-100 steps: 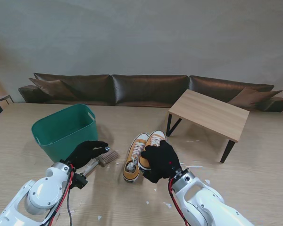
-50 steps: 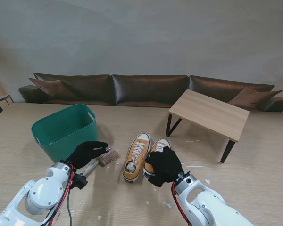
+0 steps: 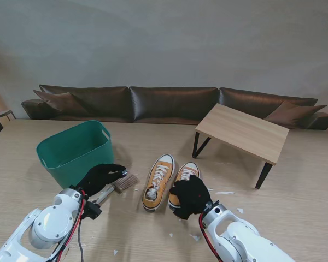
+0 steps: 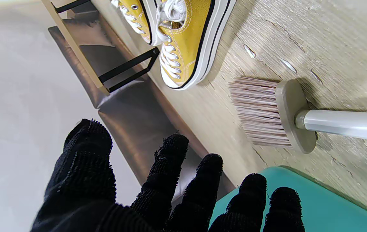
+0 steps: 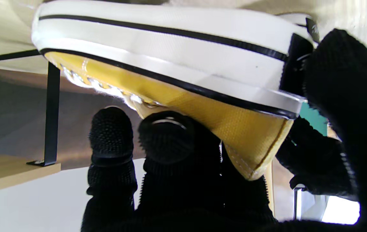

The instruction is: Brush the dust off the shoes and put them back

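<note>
Two yellow sneakers with white soles and laces stand side by side on the wooden table. The left shoe [image 3: 156, 184] [image 4: 186, 42] is free. My right hand [image 3: 190, 196] [image 5: 183, 180] is shut on the heel of the right shoe [image 3: 187, 171] [image 5: 177, 74], thumb on one side and fingers over the yellow canvas. A brush [image 3: 124, 183] [image 4: 260, 116] with pale bristles and a light handle lies on the table left of the shoes. My left hand [image 3: 101, 176] [image 4: 170, 193] hovers over its handle with fingers spread, holding nothing.
A green plastic basket [image 3: 60, 155] [image 4: 315, 206] stands at the left, just beyond my left hand. A low wooden side table with black legs [image 3: 243, 131] stands at the right rear. White scraps [image 3: 194, 237] dot the table near me. A brown sofa lines the back.
My right hand has carried the right shoe a little to the right and nearer to me, opening a gap between the shoes. The left hand and brush have not moved.
</note>
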{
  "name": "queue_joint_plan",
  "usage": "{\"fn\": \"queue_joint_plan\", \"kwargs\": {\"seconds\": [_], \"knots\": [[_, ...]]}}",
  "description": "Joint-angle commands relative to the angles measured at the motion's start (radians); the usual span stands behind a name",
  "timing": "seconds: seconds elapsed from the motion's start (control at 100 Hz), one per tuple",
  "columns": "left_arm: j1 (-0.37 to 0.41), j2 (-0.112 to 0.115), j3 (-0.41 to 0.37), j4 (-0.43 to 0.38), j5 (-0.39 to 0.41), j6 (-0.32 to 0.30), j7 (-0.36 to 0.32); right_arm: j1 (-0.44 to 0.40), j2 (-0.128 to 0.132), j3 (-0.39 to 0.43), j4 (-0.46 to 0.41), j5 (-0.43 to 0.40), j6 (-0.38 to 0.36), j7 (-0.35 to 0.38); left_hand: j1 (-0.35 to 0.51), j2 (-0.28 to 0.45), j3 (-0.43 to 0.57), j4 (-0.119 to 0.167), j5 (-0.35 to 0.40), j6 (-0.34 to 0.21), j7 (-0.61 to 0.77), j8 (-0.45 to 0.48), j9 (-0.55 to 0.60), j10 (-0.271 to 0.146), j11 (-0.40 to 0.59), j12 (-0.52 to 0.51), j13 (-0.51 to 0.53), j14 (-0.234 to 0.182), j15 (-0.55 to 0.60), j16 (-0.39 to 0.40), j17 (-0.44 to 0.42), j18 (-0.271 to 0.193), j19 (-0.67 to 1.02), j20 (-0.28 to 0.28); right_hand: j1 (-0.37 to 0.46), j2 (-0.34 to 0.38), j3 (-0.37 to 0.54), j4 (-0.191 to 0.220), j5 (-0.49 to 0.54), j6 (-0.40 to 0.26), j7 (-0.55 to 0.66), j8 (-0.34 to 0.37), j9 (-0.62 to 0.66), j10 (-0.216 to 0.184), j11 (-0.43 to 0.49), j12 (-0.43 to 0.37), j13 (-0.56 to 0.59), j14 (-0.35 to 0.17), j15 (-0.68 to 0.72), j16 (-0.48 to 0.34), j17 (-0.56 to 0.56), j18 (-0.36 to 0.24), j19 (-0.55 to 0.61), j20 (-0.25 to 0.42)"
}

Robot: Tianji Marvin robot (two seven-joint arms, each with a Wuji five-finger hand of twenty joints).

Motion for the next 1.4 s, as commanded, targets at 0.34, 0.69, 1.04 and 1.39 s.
{"fn": "queue_joint_plan", "kwargs": {"seconds": [0.34,0.69,1.04,1.39], "knots": [[0.002,-0.002,-0.001,-0.005,-0.002,0.002,-0.021,0.019,-0.004,-0.044,0.066,0.031,-0.004,0.021,0.025,0.059,-0.024,0.028,0.021,0.004,0.002,0.004,0.014,0.001,-0.002,0.001,-0.014,-0.013,-0.016,-0.009,-0.022,-0.039,-0.019,0.01,0.054,0.016,0.101,-0.06,-0.035,-0.055,0.051,-0.081,-0.041,-0.022,-0.11,-0.154,0.045,-0.022,-0.012,-0.007,0.11,-0.006,0.022,0.009],[0.002,-0.001,-0.001,-0.006,-0.004,0.005,-0.026,0.009,-0.006,-0.027,0.083,0.047,-0.045,-0.004,0.026,0.06,-0.024,0.028,0.02,0.006,0.002,0.004,0.014,0.001,-0.002,0.001,-0.014,-0.015,-0.016,-0.009,-0.023,-0.04,-0.019,0.01,0.051,0.002,0.097,-0.09,-0.142,-0.05,-0.079,-0.423,-0.084,0.026,-0.22,-0.33,0.033,-0.017,-0.054,-0.023,0.097,-0.003,0.009,0.01],[0.0,0.0,-0.001,-0.005,-0.007,0.008,-0.035,-0.039,-0.014,0.07,0.034,0.082,-0.143,-0.007,0.026,0.061,-0.025,0.028,0.019,0.006,0.001,0.004,0.012,0.002,-0.002,0.001,-0.014,-0.012,-0.016,-0.009,-0.023,-0.041,-0.019,0.011,-0.085,0.053,0.1,0.067,-0.133,-0.015,-0.27,-0.375,-0.123,0.049,-0.285,-0.407,-0.008,0.011,-0.115,-0.037,0.051,0.02,-0.022,0.024],[-0.002,0.001,0.001,-0.002,-0.009,0.005,-0.037,-0.104,-0.035,0.185,-0.092,0.229,-0.151,0.119,0.027,0.06,-0.025,0.028,0.019,0.005,0.001,0.004,0.012,0.002,-0.002,0.001,-0.015,-0.012,-0.016,-0.009,-0.022,-0.039,-0.019,0.01,-0.128,0.262,-0.029,0.142,-0.238,-0.015,-0.503,-0.391,-0.126,0.061,-0.404,-0.503,-0.087,0.09,-0.36,-0.112,-0.003,0.06,-0.1,0.015]]}}
